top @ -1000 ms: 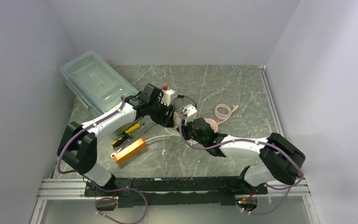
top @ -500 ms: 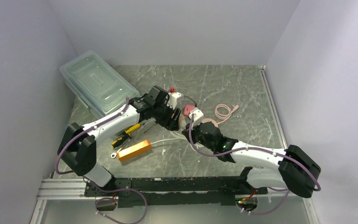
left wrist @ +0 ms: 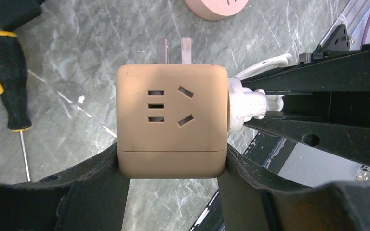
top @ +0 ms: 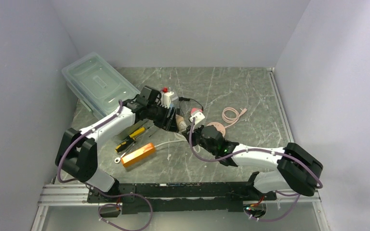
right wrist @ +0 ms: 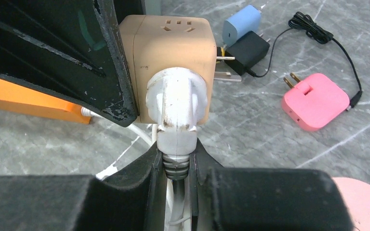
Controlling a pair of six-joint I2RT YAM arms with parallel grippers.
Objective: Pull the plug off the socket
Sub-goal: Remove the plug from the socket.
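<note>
A tan cube socket (left wrist: 171, 127) hangs above the table, and my left gripper (left wrist: 172, 163) is shut on its two sides. A white plug (right wrist: 176, 103) with a white cord sits in one face of the socket (right wrist: 173, 53), showing in the left wrist view as the plug (left wrist: 248, 106) on the cube's right side. My right gripper (right wrist: 177, 159) is shut on the plug's neck and ribbed strain relief. In the top view both grippers meet at mid-table, left gripper (top: 172, 119) and right gripper (top: 192, 131).
A clear lidded bin (top: 99, 84) stands at the back left. An orange box (top: 136, 154) and a yellow-black screwdriver (top: 130, 138) lie front left. A pink adapter (right wrist: 315, 101), blue charger (right wrist: 242, 23), black charger (right wrist: 249, 48) and pink cable coil (top: 231, 114) lie behind.
Both grippers swung right together, then came back left to near where they began. Both grips stay the same and the plug is still seated in the socket.
</note>
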